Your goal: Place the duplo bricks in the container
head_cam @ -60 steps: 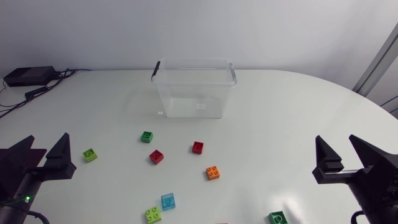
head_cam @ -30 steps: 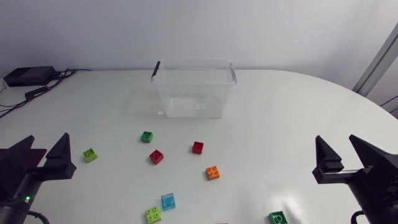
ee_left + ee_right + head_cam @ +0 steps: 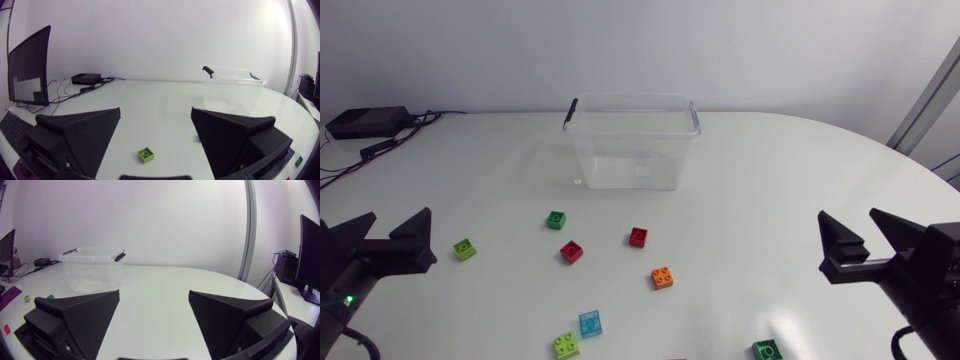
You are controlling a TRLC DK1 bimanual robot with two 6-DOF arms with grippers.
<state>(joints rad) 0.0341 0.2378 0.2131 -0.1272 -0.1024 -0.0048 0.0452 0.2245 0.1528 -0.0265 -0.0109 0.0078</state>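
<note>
Several duplo bricks lie on the white table in front of the clear, empty container [image 3: 632, 140]: a green one [image 3: 556, 219], a lime one [image 3: 465, 249], two red ones [image 3: 571, 251] [image 3: 638, 236], an orange one [image 3: 662, 278] and a light blue one [image 3: 590, 323]. My left gripper [image 3: 395, 225] stands open at the left edge with nothing in it. In the left wrist view the lime brick [image 3: 146, 155] lies just ahead, between the fingers of the left gripper [image 3: 156, 110]. My right gripper [image 3: 850, 222] is open and empty at the right, far from the bricks. In the right wrist view the container [image 3: 95, 267] stands well ahead of the right gripper [image 3: 154, 292].
Another lime brick [image 3: 567, 345] and a dark green brick [image 3: 767, 349] lie near the table's front edge. A black box with cables [image 3: 365, 122] sits at the far left corner. The container has black handle clips [image 3: 570, 112].
The left gripper has risen slightly and the right gripper has shifted slightly toward the table's middle. Bricks and container have not moved.
</note>
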